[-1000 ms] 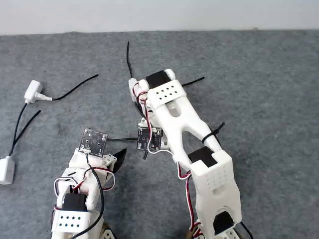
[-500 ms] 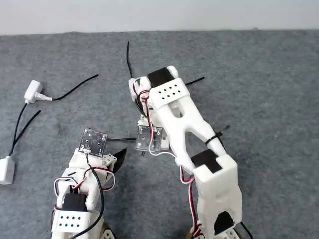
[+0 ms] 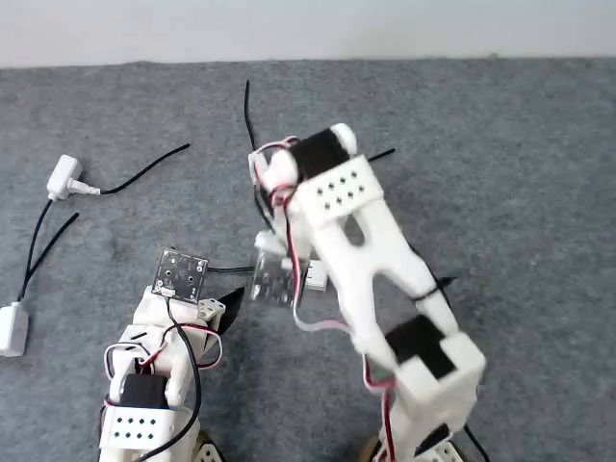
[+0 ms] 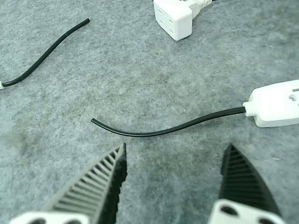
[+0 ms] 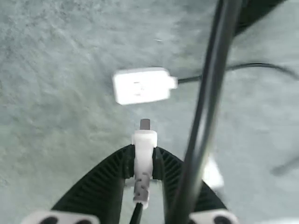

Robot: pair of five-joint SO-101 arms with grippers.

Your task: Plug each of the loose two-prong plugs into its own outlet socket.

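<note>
A white two-prong plug [image 5: 143,140] is gripped between the black ribbed fingers [image 5: 100,184] of the right gripper [image 5: 143,161], its prong end pointed toward a white rectangular outlet socket [image 5: 140,86] lying just ahead on the grey felt table cover [image 5: 56,70]; a gap is seen between plug and socket. A black cable [image 5: 212,84] is seen crossing close to the camera. The left gripper [image 4: 175,175] is held wide open above a thin black cord [image 4: 163,129], to whose end a white outlet block [image 4: 275,102] is attached
</note>
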